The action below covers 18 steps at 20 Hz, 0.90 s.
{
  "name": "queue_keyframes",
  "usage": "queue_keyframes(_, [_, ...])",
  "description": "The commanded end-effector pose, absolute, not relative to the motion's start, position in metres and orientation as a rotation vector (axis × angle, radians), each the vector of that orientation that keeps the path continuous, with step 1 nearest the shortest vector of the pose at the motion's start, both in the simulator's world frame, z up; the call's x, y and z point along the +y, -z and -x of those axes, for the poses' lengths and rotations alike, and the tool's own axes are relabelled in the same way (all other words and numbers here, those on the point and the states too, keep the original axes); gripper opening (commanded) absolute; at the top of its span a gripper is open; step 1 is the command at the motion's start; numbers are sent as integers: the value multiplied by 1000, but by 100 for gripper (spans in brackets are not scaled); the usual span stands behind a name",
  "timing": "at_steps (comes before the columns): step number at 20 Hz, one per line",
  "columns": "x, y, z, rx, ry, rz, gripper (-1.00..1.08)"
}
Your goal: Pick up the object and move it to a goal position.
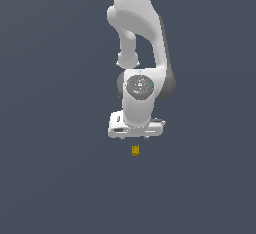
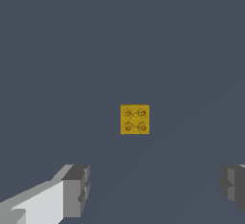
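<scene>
Currently, exterior view: tool [image 1: 135, 137] hangs just above the object [image 1: 135, 150], not touching, no counter edges visible. Wrist view: fingers [image 2: 76, 189] spread wide, released, with the yellow four-stud object [image 2: 134, 119] lying beyond them, ungrasped.

We see a flat, uniform slate-grey floor [image 1: 50, 178] filling both views, with no visible edges or seams. On it lies a single small mustard-yellow block [image 1: 135, 150], squarish and marked with faint darker lines. In the wrist view the block [image 2: 135, 119] shows four round studs on its upper face, set two by two, with bare grey floor [image 2: 57, 50] around it on every side.
</scene>
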<state>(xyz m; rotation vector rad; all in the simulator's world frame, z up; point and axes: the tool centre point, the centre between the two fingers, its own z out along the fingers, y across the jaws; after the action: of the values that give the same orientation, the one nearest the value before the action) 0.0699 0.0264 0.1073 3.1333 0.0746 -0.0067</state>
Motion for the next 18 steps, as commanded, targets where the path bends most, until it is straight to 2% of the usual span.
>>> queue_keyframes(1, [27, -96, -79, 73, 4, -3136, 100])
queue_keyframes(9, [28, -75, -94, 70, 0, -3140, 100])
queue_keyframes(18, [28, -66, -95, 70, 1, -3141, 100])
